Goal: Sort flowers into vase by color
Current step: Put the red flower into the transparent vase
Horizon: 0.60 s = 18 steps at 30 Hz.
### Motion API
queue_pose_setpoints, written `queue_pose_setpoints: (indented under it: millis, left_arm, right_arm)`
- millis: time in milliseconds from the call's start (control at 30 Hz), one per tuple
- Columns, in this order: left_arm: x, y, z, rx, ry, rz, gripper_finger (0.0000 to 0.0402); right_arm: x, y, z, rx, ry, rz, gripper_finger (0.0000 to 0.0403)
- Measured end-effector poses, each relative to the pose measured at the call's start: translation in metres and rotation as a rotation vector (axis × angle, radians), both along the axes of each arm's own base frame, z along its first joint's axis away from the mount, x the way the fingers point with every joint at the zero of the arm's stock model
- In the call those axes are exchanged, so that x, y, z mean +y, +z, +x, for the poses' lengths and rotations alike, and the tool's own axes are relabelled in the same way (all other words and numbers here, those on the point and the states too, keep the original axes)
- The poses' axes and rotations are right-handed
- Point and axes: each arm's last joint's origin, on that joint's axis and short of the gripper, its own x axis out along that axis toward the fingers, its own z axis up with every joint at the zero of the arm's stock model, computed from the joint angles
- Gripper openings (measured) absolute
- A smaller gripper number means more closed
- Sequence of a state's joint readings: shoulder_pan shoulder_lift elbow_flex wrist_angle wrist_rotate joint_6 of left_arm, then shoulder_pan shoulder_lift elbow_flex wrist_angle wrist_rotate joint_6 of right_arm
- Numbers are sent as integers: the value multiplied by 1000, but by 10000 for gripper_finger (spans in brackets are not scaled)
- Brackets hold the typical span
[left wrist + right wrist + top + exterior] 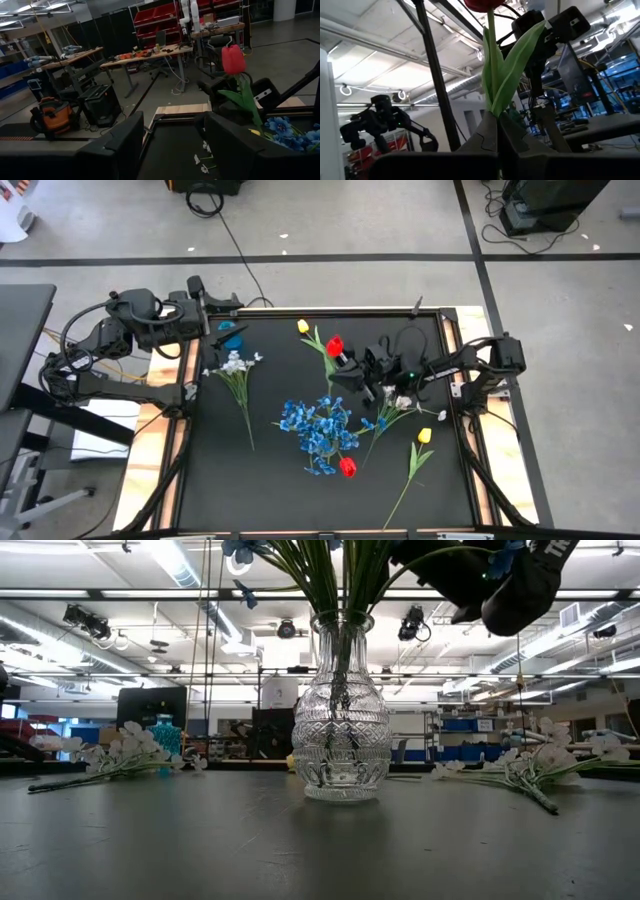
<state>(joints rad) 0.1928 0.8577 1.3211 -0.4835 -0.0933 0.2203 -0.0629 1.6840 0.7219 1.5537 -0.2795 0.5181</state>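
**Right arm carries a red tulip above the vase**

High view shows the right gripper clamped on the stem of a red tulip, just beyond the vase toward the table's far edge. The right wrist view confirms it: the stem rises straight out from between the closed fingers.

The vase already holds a bunch of blue flowers, its neck crowded with green stems. To place the tulip well, I judge the arm should bring the stem end over a gap in the neck, keep the stem near upright, lower it clear of the rim, and release only once the stem is well down.

A second red tulip stands in the vase with the blue bunch, leaning out on its near side. Around the vase lie a yellow tulip to its right, another yellow tulip beyond it, a white sprig to its left and a white sprig just right of it, under the right arm. The blue blossoms spread wide and may snag the tulip's leaf.

The left gripper waits with fingers apart, holding nothing, at the far left corner, well apart from the vase.
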Motion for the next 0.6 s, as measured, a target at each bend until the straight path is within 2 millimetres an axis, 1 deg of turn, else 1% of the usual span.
queue_pose_setpoints:
  millis: [200,600]
  left_arm:
    - [0,0,0,0,0,0,215]
    - [0,0,0,0,0,0,215]
  right_arm:
    - [8,-2,1,5,-15,-56,2]
    - [18,-3,2,24,4,-53,3]
